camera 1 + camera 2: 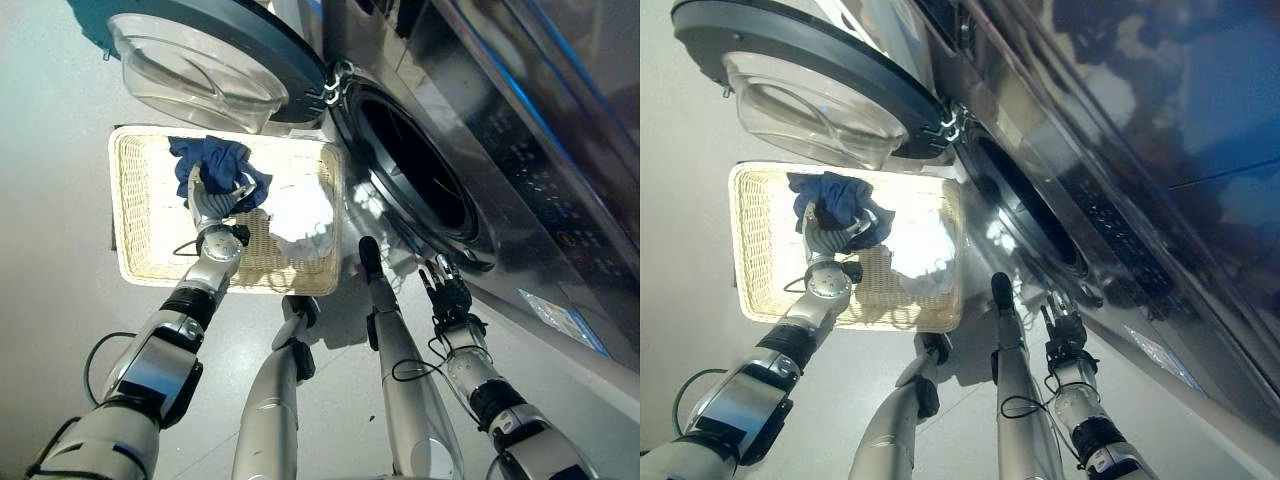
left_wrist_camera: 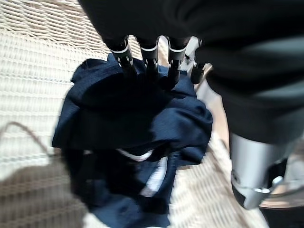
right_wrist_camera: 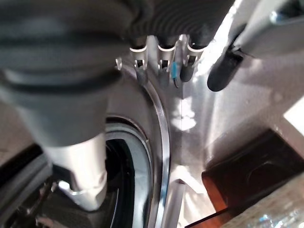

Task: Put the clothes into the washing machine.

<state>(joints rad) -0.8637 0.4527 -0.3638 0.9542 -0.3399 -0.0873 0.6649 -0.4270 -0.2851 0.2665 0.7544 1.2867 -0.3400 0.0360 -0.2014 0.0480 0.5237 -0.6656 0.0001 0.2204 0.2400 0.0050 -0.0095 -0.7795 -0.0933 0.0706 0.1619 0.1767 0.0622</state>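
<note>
Right hand (image 1: 447,296): held low beside the washing machine (image 1: 470,130), fingers straight, nothing grasped. Washing machine: silver front, dark drum opening, round door (image 1: 215,50) swung open above the basket. Wicker basket (image 1: 140,215): pale, set on grey floor (image 1: 50,300). Left hand (image 1: 210,198): inside the basket, fingers curled into the navy garment (image 2: 128,142), which is crumpled. White garment (image 1: 300,215): bunched just beside it.

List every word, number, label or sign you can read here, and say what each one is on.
None can be read.
Control panel on the washing machine: faint markings, too small and blurred.
Sticker on the machine's front: print too blurred.
Dark blue garment, held in the left hand: pale patch, no legible text.
</note>
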